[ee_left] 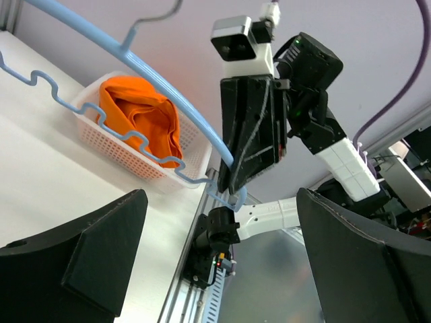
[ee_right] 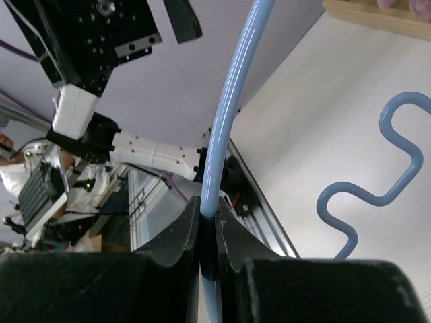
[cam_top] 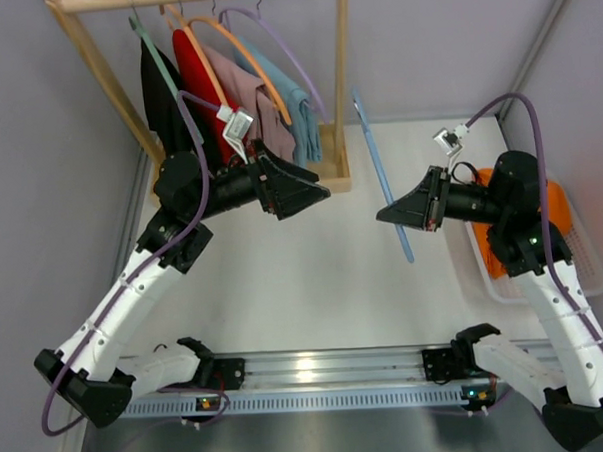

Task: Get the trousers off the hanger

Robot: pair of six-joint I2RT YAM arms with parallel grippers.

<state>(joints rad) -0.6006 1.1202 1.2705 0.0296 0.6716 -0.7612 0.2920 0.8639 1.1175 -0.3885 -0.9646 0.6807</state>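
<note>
The right gripper [cam_top: 389, 214] is clenched on the single light-blue hanger [cam_top: 375, 153]. The one pair of orange trousers [ee_left: 138, 114] lies in the basket [ee_left: 108, 145], right of it. The left gripper [cam_top: 320, 193] is released.

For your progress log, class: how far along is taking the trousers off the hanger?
Done: the trousers lie bunched in the white basket, off the hanger. In hand: the right gripper is shut on the bare hanger; the left gripper is open, empty. Left: probably only setting the hanger down.
</note>
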